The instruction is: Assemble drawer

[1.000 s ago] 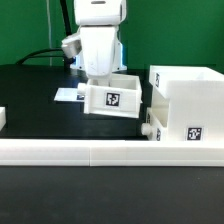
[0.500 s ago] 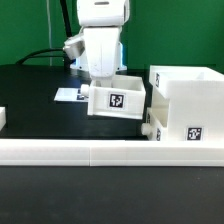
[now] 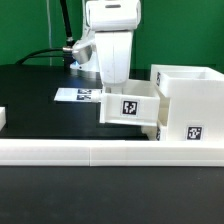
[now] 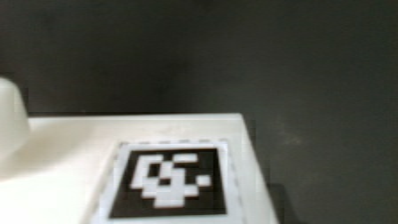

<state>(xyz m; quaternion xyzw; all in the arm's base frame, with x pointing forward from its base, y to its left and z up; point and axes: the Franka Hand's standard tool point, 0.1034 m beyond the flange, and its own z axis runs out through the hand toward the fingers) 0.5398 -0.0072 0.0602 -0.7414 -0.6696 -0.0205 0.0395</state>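
Note:
In the exterior view my gripper reaches down into a small white open-top tray with a square tag on its front. It holds the tray by its wall, slightly tilted, close against the left side of the large white box shell. The fingertips are hidden inside the tray. A small white part shows low beside the shell, mostly hidden. The wrist view shows a white tray surface with a tag over the black table; no fingers show there.
The marker board lies flat behind the tray. A long low white border wall runs along the front. Another white piece sits at the exterior view's left edge. Cables hang behind the arm.
The gripper and the tray have moved toward the exterior view's right, from beside the marker board up to the box shell. More of the marker board now shows.

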